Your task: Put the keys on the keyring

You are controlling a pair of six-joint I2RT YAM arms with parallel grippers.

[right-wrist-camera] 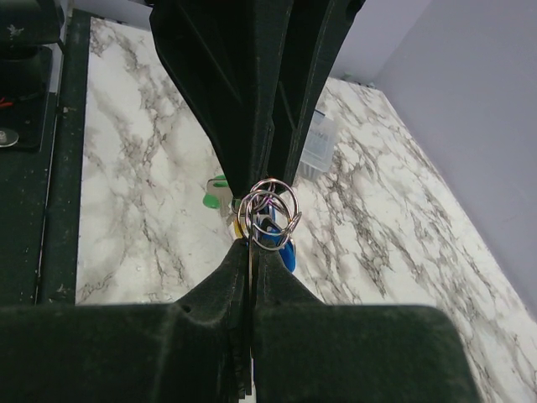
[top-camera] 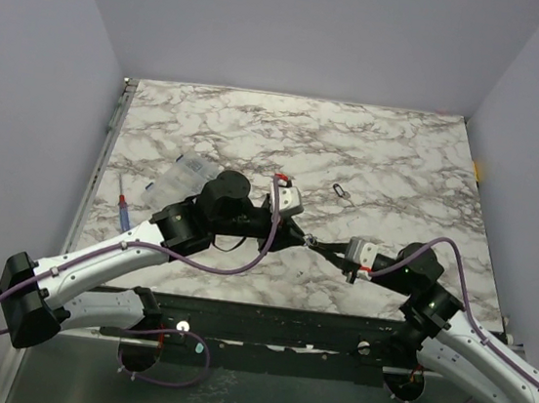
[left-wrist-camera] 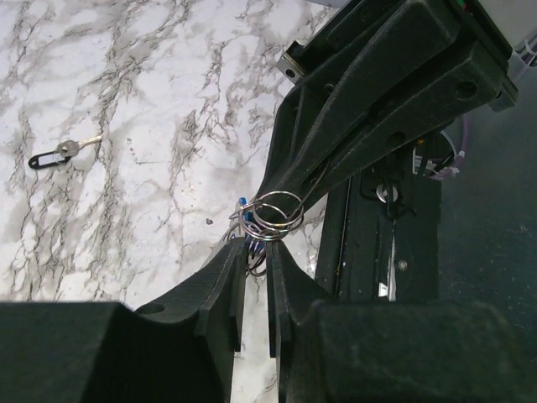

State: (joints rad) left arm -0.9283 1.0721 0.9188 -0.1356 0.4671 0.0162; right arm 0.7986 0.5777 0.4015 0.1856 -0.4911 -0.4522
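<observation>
Two grippers meet tip to tip over your marble table (top-camera: 403, 159): your right gripper (right-wrist-camera: 252, 245) is clenched on the wire keyring (right-wrist-camera: 268, 206). Your left gripper (left-wrist-camera: 257, 250) shows a slim gap beside that ring, so you cannot tell its grip; the blue, green and yellow keys (right-wrist-camera: 279, 250) cluster just beneath

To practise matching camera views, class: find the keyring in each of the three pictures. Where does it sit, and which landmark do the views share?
Top external: keyring, tiny, just below centre, between left gripper and right gripper.
Left wrist: keyring mid-frame, just above left gripper.
Right wrist: keyring mid-frame, just above right gripper.
Shared landmark: the marble table.
</observation>
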